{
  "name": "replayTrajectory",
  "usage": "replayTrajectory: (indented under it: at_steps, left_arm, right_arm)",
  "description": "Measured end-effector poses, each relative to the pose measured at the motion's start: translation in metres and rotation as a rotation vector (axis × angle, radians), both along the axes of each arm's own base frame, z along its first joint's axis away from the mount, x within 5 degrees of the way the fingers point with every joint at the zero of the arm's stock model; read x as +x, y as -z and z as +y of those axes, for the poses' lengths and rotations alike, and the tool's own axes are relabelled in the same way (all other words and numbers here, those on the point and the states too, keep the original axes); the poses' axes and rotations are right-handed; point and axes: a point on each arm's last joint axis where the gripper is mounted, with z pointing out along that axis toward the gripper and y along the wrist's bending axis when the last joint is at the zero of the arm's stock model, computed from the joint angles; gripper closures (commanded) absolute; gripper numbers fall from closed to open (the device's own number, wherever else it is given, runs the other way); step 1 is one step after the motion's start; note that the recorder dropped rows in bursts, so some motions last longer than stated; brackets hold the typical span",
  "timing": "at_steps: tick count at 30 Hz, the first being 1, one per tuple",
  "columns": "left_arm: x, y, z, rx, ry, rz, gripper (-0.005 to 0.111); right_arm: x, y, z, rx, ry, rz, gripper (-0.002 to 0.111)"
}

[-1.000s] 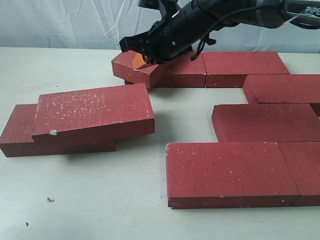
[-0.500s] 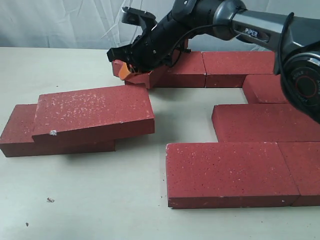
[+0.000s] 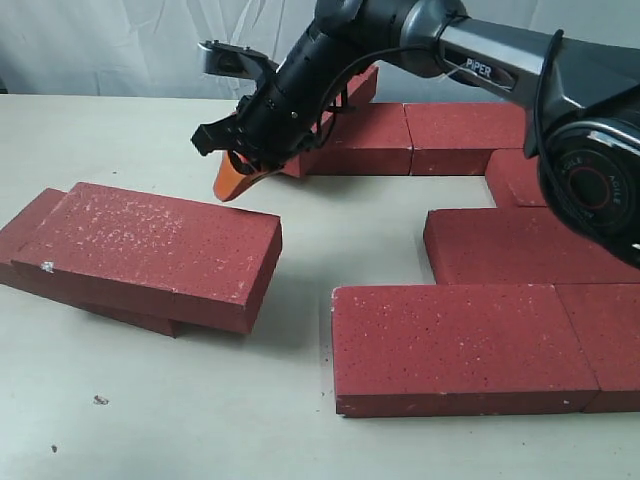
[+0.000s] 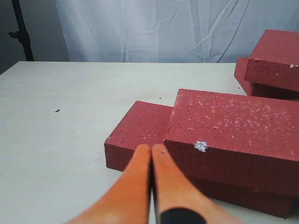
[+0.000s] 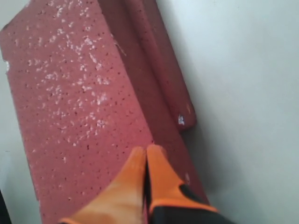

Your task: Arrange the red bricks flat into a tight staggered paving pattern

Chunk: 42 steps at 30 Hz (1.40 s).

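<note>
Red bricks [image 3: 460,345] on pale table [image 3: 160,420]

Red bricks [image 3: 460,345]: nine in the exterior view. That is two stacked at left, three in the back row and four at right. One back-row brick is mostly hidden, so the count is a bit shaky. Grippers: two, left gripper [image 4: 152,149] and right gripper [image 5: 145,151], with two orange fingers [image 4: 128,186] each. One table [image 3: 120,400].
</note>
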Motion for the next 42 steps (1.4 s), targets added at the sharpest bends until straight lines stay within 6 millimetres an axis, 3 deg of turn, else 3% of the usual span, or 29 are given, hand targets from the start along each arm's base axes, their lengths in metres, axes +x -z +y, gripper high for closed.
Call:
replayTrajectory:
  at_steps: [5, 9, 12, 15, 24, 33, 42]
  left_arm:
    - [0.0, 0.0, 0.0, 0.0, 0.0, 0.0, 0.107]
    - [0.0, 0.0, 0.0, 0.0, 0.0, 0.0, 0.107]
    - [0.0, 0.0, 0.0, 0.0, 0.0, 0.0, 0.107]
    - [0.0, 0.0, 0.0, 0.0, 0.0, 0.0, 0.107]
    - [0.0, 0.0, 0.0, 0.0, 0.0, 0.0, 0.107]
    - [0.0, 0.0, 0.0, 0.0, 0.0, 0.0, 0.107]
    - [0.0, 0.0, 0.0, 0.0, 0.0, 0.0, 0.107]
  right_arm:
    - [-0.004, -0.013, 0.001, 0.021, -0.01, -0.018, 0.109]
    - [-0.028, -0.038, 0.022, 0.051, -0.072, -0.059, 0.109]
    - [-0.058, -0.038, 0.052, 0.038, -0.164, -0.072, 0.109]
    - [-0.078, -0.036, 0.07, 0.018, -0.226, -0.088, 0.109]
    - [-0.116, -0.032, 0.098, -0.036, -0.342, -0.131, 0.109]
    - [-0.118, 0.006, 0.084, -0.257, -0.339, -0.138, 0.109]
    - [-0.084, 0.01, 0.078, -0.372, -0.024, -0.382, 0.109]
